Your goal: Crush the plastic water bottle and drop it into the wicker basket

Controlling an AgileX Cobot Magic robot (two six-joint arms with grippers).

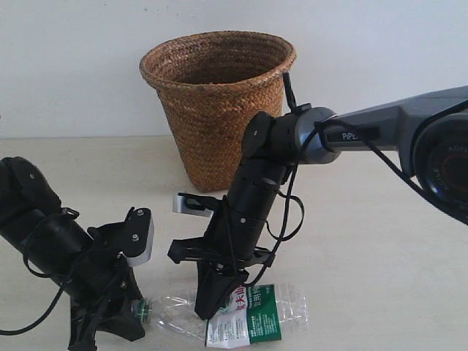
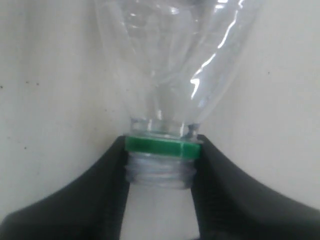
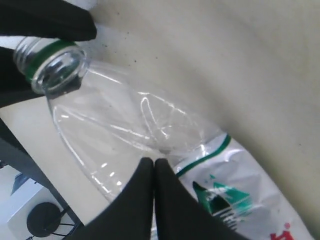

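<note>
Lying along the near edge of the table [image 1: 365, 241], the plastic water bottle [image 1: 256, 311] is on its side, neck to the left and label [image 3: 225, 200] to the right. The left gripper [image 2: 161, 165] is clenched on the neck, its 2 fingers [image 2: 90, 200] bearing on the threads just under the green ring [image 2: 162, 146]. No cap shows, and the mouth is open. The right gripper [image 3: 154, 167] meets the clear body from above, beside the label. Its jaws are pressed nearly together and creases in the plastic converge at its tips — it seems to be pinching the wall flat.

To crush well, I judge the left should hold the neck steady while the right squeezes toward the table, letting air out through the open mouth.

The wicker basket [image 1: 219, 139] stands upright at the far side, well apart from the bottle. Its rim is high, and the right arm [image 1: 252, 205] with its loose cable [image 1: 289, 91] lies between — a lift must clear both.
</note>
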